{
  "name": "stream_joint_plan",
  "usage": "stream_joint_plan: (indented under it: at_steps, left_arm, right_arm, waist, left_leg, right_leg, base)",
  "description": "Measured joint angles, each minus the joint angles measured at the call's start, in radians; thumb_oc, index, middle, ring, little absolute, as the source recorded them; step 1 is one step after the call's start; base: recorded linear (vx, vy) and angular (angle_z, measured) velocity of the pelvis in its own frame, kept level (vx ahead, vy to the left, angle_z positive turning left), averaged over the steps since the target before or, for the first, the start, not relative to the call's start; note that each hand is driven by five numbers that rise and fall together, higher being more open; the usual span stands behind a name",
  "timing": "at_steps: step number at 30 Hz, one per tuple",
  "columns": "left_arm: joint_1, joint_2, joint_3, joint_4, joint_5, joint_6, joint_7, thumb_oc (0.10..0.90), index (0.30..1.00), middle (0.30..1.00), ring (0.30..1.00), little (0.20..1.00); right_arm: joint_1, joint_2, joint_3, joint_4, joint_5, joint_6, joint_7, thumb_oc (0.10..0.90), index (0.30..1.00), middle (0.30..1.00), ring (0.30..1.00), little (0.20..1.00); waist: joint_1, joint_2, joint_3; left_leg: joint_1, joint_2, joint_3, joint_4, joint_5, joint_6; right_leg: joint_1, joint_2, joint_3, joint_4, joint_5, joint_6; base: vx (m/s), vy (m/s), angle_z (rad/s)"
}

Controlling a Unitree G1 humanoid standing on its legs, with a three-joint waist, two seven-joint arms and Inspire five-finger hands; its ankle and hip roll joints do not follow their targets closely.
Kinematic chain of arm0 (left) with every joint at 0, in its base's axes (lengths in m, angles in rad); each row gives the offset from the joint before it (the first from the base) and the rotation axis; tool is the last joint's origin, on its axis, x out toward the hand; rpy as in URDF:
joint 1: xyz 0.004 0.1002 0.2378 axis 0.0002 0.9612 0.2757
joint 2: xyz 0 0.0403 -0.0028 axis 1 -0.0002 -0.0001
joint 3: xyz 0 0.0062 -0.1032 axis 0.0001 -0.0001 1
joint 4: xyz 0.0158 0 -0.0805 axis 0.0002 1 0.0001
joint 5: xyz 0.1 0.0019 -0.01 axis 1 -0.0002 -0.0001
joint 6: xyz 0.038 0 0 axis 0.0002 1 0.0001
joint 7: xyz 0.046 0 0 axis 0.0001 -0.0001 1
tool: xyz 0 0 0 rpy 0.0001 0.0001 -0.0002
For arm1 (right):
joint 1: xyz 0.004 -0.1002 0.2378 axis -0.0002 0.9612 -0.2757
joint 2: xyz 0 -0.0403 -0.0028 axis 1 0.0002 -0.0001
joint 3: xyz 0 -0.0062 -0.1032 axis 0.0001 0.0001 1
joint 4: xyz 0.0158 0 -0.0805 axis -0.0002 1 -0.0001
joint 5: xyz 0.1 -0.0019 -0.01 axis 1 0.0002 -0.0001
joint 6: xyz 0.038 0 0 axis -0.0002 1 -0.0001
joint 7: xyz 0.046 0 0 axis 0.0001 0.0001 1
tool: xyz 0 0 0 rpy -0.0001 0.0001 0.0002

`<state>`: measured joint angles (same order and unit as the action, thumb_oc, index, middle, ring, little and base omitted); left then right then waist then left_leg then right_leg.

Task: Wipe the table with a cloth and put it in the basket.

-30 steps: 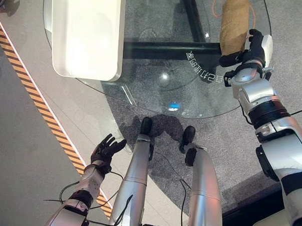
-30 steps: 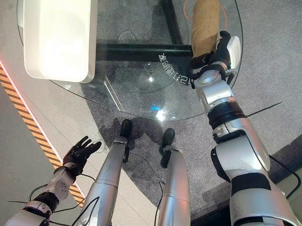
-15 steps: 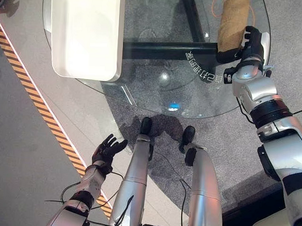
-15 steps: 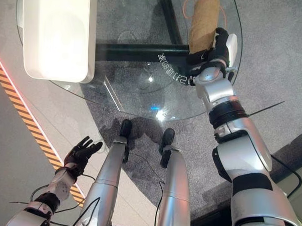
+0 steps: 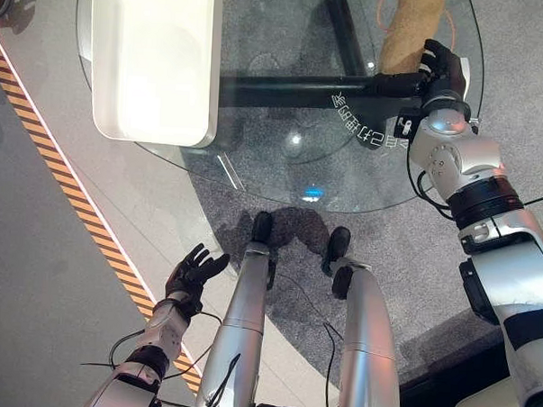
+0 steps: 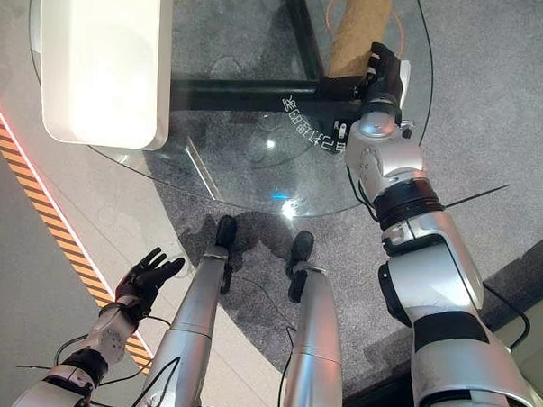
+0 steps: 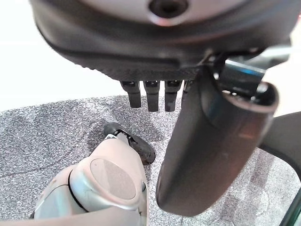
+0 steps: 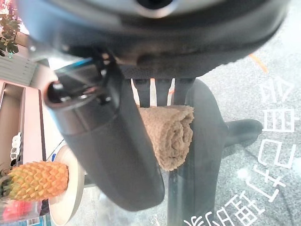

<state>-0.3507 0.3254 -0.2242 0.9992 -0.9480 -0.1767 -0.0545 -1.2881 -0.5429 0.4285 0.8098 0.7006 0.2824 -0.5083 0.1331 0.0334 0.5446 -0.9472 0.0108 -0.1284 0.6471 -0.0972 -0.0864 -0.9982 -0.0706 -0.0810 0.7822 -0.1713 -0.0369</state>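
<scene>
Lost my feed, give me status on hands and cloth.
Right hand open at rolled brown cloth, on glass table. Left hand open, low beside table. White basket unobstructed.

Showing white signs (image 5: 363, 126) printed on the round glass table (image 5: 281, 181), near its edge; flipped, so not reading as words.

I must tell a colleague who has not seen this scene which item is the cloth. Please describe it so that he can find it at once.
Look at the round glass table. A large white tray-like basket sits on its left part; the cloth lies on the far right part, with the right hand at its near end. It is the only brown, soft roll there, like a rolled towel.
</scene>
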Motion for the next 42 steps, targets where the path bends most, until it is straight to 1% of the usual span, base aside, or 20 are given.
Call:
stream_joint_plan:
  at_steps: [2,5,9,15,23,31,32,33,34,37,40,42]
  left_arm:
    - [0.0,-0.001,0.0,0.0,0.0,0.0,0.0,0.8,0.9,0.9,0.9,0.9]
    - [0.0,-0.002,-0.001,0.0,0.0,0.0,0.0,0.8,0.9,0.9,0.9,0.9]
    - [0.0,-0.002,-0.001,0.0,0.0,0.0,0.0,0.8,0.9,0.9,0.9,0.9]
    - [0.0,-0.003,-0.005,0.0,0.0,-0.001,0.0,0.8,0.9,0.9,0.9,0.9]
    - [0.0,-0.003,-0.038,-0.001,-0.001,-0.001,-0.001,0.8,0.9,0.9,0.9,0.9]
    - [0.0,-0.004,-0.038,-0.001,-0.001,-0.001,-0.001,0.8,0.9,0.9,0.9,0.9]
    - [0.0,-0.005,-0.038,-0.002,-0.001,0.0,-0.001,0.8,0.9,0.9,0.9,0.9]
    - [0.0,-0.007,-0.039,-0.003,-0.001,0.0,-0.001,0.8,0.9,0.9,0.9,0.9]
    - [0.0,-0.008,-0.039,-0.003,-0.001,0.0,-0.001,0.8,0.9,0.9,0.9,0.9]
    - [0.001,-0.008,-0.039,-0.008,-0.001,0.0,-0.001,0.8,0.9,0.9,0.9,0.9]
    - [0.001,-0.008,-0.039,-0.012,-0.001,-0.001,-0.001,0.8,0.9,0.9,0.9,0.9]
    - [0.001,-0.008,-0.039,-0.019,-0.001,-0.001,-0.001,0.8,0.9,0.9,0.9,0.9]
  right_arm:
    - [0.0,-0.001,0.0,0.0,-0.011,0.007,0.003,0.8,0.9,0.9,0.9,0.9]
    - [-0.001,0.0,0.007,0.0,-0.078,0.035,0.004,0.8,0.9,0.9,0.9,0.9]
    - [-0.004,0.001,0.017,0.003,-0.134,0.06,0.004,0.8,0.9,0.9,0.9,0.9]
    - [-0.043,0.008,0.065,0.048,-0.2,0.103,0.004,0.8,0.9,0.9,0.9,0.9]
    - [-0.05,0.012,0.068,0.076,-0.208,0.103,0.002,0.8,0.9,0.9,0.9,0.9]
    - [-0.053,0.015,0.068,0.08,-0.232,0.112,-0.006,0.8,0.9,0.9,0.9,0.9]
    - [-0.055,0.016,0.068,0.083,-0.24,0.114,-0.007,0.583,0.714,0.714,0.714,0.683]
    - [-0.058,0.017,0.074,0.087,-0.251,0.123,-0.008,0.199,0.385,0.385,0.385,0.299]
    - [-0.061,0.017,0.079,0.089,-0.255,0.127,-0.008,0.1,0.3,0.3,0.3,0.2]
    - [-0.081,0.015,0.087,0.126,-0.288,0.139,-0.008,0.1,0.3,0.3,0.3,0.2]
    - [-0.089,0.002,0.099,0.134,-0.289,0.15,-0.008,0.1,0.3,0.3,0.3,0.2]
    - [-0.107,-0.001,0.101,0.172,-0.289,0.158,-0.007,0.1,0.3,0.3,0.3,0.2]
  waist:
    - [0.0,0.0,0.0]
    - [0.002,0.0,0.0]
    - [0.005,0.0,0.0]
    - [0.009,0.003,-0.002]
    - [0.018,0.011,-0.006]
    - [0.022,0.014,-0.008]
    - [0.023,0.016,-0.009]
    - [0.024,0.02,-0.011]
    - [0.025,0.022,-0.012]
    - [0.027,0.029,-0.017]
    - [0.027,0.032,-0.018]
    - [0.027,0.032,-0.018]
  left_leg:
    - [0.0,0.0,0.0,0.0,0.0,0.0]
    - [0.0,0.0,0.0,0.0,0.0,0.0]
    - [0.0,0.0,0.0,-0.001,0.0,0.0]
    - [0.0,-0.001,0.0,-0.004,0.002,0.0]
    - [0.0,-0.001,-0.002,-0.015,0.011,-0.003]
    - [0.0,-0.001,-0.017,-0.03,0.02,-0.009]
    - [0.0,-0.001,-0.018,-0.033,0.021,-0.009]
    - [0.0,-0.001,-0.019,-0.035,0.022,-0.009]
    - [0.0,-0.001,-0.019,-0.035,0.022,-0.009]
    - [-0.001,-0.001,-0.019,-0.036,0.022,-0.009]
    - [-0.004,-0.001,-0.019,-0.035,0.022,-0.009]
    - [-0.01,-0.001,-0.019,-0.036,0.022,-0.009]
  right_leg:
    - [0.0,0.0,0.0,0.0,0.001,0.002]
    - [0.0,0.0,0.0,-0.001,0.002,0.003]
    - [0.001,-0.001,0.0,-0.002,0.002,0.003]
    - [0.001,-0.002,-0.002,-0.002,0.001,0.002]
    - [0.001,-0.005,-0.005,-0.005,-0.002,-0.002]
    - [0.0,-0.006,-0.02,-0.01,-0.004,-0.002]
    - [0.0,-0.006,-0.021,-0.012,-0.003,-0.002]
    - [0.0,-0.006,-0.022,-0.014,-0.003,-0.003]
    - [0.0,-0.006,-0.022,-0.014,-0.003,-0.003]
    - [0.0,-0.006,-0.022,-0.015,-0.004,-0.003]
    - [-0.003,-0.007,-0.023,-0.015,-0.004,-0.003]
    - [-0.009,-0.007,-0.024,-0.015,-0.001,-0.007]
  base:
    - [0.0,0.0,0.0]
    - [0.0,0.0,0.0]
    - [0.0,0.0,0.0]
    - [0.0,0.0,0.0]
    - [0.0,0.005,0.02]
    - [0.01,0.006,0.02]
    - [0.0,0.0,0.0]
    - [0.0,0.0,0.0]
    - [0.0,0.0,0.0]
    - [0.0,0.0,0.0]
    - [0.0,0.0,0.0]
    - [0.0,0.0,0.0]
